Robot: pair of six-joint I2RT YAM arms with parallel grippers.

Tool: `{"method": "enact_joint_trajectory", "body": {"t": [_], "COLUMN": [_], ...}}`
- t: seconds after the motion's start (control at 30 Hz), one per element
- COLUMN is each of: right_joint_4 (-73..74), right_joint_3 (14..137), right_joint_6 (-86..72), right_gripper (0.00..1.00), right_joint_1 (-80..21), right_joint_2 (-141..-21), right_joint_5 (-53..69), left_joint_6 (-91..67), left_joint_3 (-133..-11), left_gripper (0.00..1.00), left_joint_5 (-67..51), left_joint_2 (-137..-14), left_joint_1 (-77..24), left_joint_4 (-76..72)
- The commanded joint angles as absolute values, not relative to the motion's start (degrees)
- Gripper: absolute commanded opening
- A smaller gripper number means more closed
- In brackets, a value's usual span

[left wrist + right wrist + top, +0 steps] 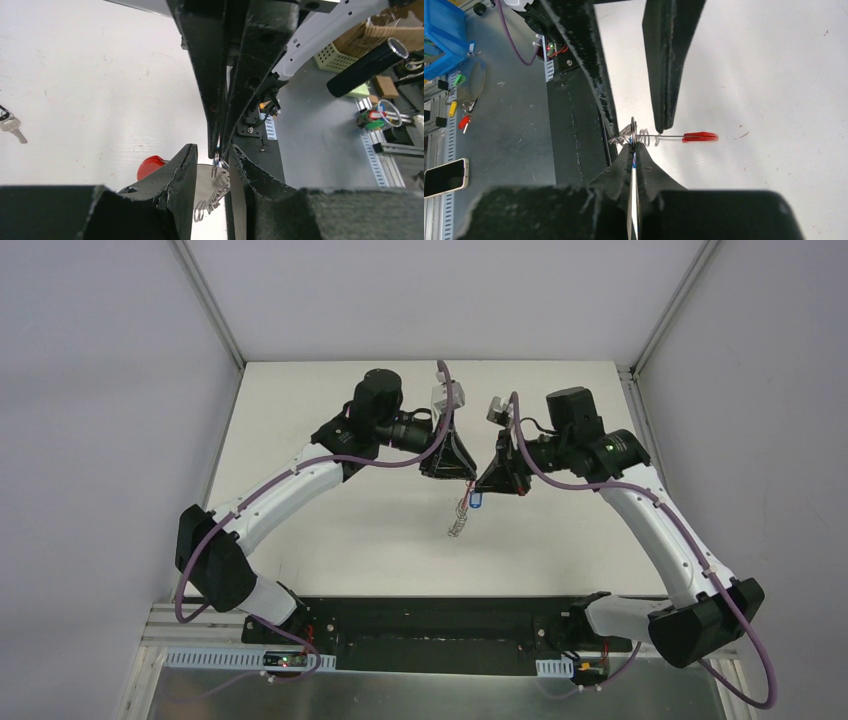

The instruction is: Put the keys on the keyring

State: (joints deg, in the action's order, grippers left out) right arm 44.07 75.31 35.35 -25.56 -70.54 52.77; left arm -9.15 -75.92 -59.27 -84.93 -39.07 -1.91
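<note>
From above, both arms are reaching inward over the tabletop (330,540), elbows bowed outward. The left tool (453,474) and the right tool (486,487) are meeting tip to tip at the middle. The blue key (476,500) tag is sticking out below the right tool, and the keyring (458,526) is trailing down from that spot. Whether its lower end is touching the tabletop I cannot tell. Bringing both parts together there is likely giving room for threading.

In the left wrist view, the left tool's fingers are standing apart, gripping nothing that I can see. The right tool is coming down from above, pinched together, into that gap. The keyring's red band is showing just beside one finger, with its rings beneath. The silver key (11,124) is lying on the tabletop well apart from the tools, not yet threaded.

In the right wrist view, the right tool is clamping the blue key tag by its metal ring, presumably working it into a coil. The left tool's fingers are straddling the rings, partly open.
</note>
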Motion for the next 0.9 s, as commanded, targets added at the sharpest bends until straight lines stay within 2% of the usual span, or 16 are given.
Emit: {"method": "enact_joint_trajectory", "body": {"t": [0.0,0.6,0.87], "right_joint_4": [45.6,44.5,43.9], "right_joint_3": [78.5,77.5,76.8], "right_joint_6": [36.4,35.7,35.5], "right_gripper": [0.0,0.0,0.0], "right_joint_1": [-26.1,-26.3,-26.3], "right_joint_2": [-71.0,-71.6,-71.1], "right_joint_5": [52.1,52.9,53.1], "left_joint_6": [1.2,4.0,3.6], "left_joint_3": [-79.8,-82.6,-82.3], "left_gripper": [0.3,0.19,0.1], "left_joint_5": [-58.5,-58.6,-58.8], "left_joint_2": [-84.1,-86.5,-87.4], "left_joint_1": [-40.4,-41.4,-41.7], "left_joint_4": [7.6,10.8,10.5]}}
